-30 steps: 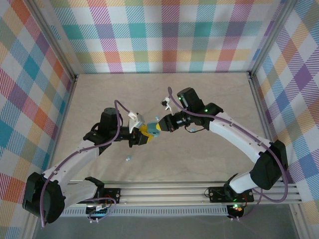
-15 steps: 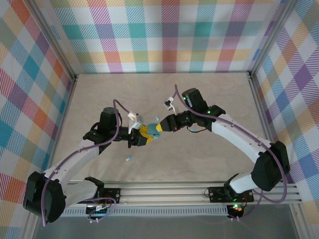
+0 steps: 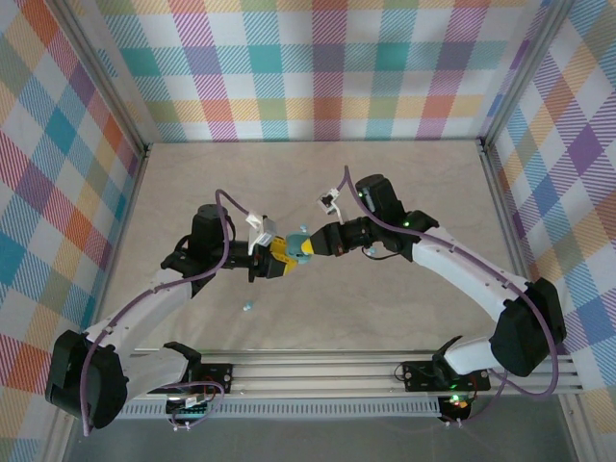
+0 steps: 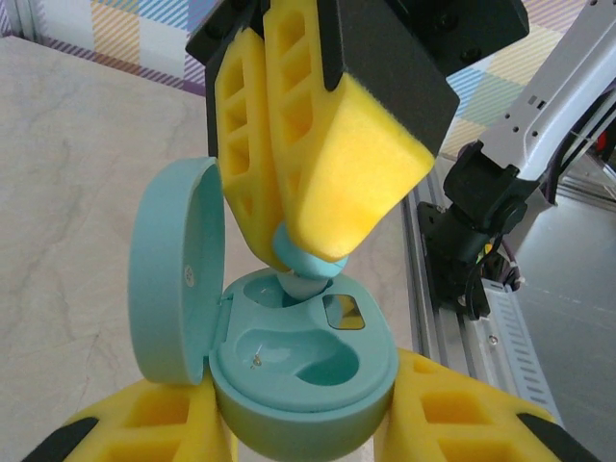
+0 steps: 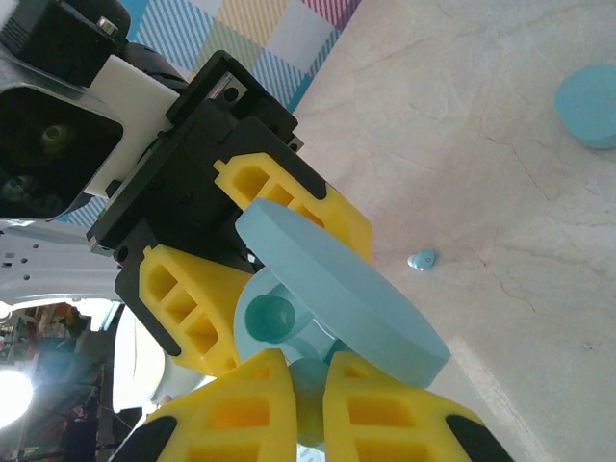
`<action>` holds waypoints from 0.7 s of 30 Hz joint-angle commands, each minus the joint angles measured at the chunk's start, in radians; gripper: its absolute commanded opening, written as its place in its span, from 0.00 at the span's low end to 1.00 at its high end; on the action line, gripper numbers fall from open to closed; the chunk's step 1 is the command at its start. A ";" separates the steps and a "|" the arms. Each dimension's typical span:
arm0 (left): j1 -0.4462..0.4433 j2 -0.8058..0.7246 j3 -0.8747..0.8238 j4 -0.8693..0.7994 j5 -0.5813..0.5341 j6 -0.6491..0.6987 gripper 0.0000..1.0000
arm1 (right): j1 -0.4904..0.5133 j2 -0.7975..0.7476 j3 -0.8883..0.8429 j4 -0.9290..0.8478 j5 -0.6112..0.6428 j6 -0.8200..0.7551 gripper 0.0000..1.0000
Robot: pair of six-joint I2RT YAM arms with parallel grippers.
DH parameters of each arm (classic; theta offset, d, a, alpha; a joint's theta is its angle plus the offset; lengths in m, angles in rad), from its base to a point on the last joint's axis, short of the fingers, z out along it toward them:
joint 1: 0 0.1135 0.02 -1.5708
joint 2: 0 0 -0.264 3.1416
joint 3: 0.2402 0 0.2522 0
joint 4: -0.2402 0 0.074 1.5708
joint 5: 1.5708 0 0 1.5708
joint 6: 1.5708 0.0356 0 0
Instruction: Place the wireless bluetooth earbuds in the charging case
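Both arms are reaching inward from their bases, elbows bowed outward, so that their tips are meeting over the middle of the worktop [image 3: 404, 308]. The left end effector [image 3: 277, 262] is clenching the open charging case [image 4: 300, 371] between its foam pads, with the hinged lid [image 4: 173, 274] standing up at one side. The right end effector [image 4: 306, 252] is coming at it from the opposite side, pinching one earbud [image 4: 304, 268] and pressing it into the far socket of the case.

Compared with a second ago, the right arm's wrist and elbow are sitting slightly farther right, while the case is staying where it was.

The fingers are ribbed yellow plastic faced with yellow foam wedges. The case is a smooth, matte teal oval with two scooped wells, and the bud is a rounded pale blue bead. A loose earbud [image 5: 421, 259] and a second case [image 5: 589, 106] are lying well apart on the pale, veined worktop.
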 commanded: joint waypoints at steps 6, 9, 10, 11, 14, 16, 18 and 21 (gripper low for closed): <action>-0.006 -0.030 0.014 0.100 0.039 -0.020 0.00 | 0.000 -0.017 -0.029 0.031 0.013 0.037 0.01; -0.006 -0.034 0.013 0.100 0.041 -0.022 0.01 | 0.000 -0.015 -0.020 0.001 0.045 0.027 0.05; -0.006 -0.036 0.012 0.100 0.040 -0.021 0.01 | 0.000 -0.013 -0.015 -0.009 0.053 0.019 0.07; -0.007 -0.038 0.011 0.100 0.040 -0.022 0.01 | 0.000 -0.010 -0.009 -0.021 0.061 0.011 0.09; -0.007 -0.045 0.008 0.100 0.041 -0.022 0.01 | 0.000 -0.001 0.009 -0.053 0.074 -0.009 0.10; -0.007 -0.049 0.005 0.100 0.043 -0.022 0.01 | 0.000 0.004 0.020 -0.066 0.074 -0.017 0.11; -0.009 -0.052 0.003 0.100 0.043 -0.022 0.01 | 0.000 0.006 0.028 -0.075 0.077 -0.022 0.14; -0.010 -0.053 0.001 0.100 0.043 -0.023 0.01 | 0.001 0.006 0.039 -0.093 0.089 -0.034 0.18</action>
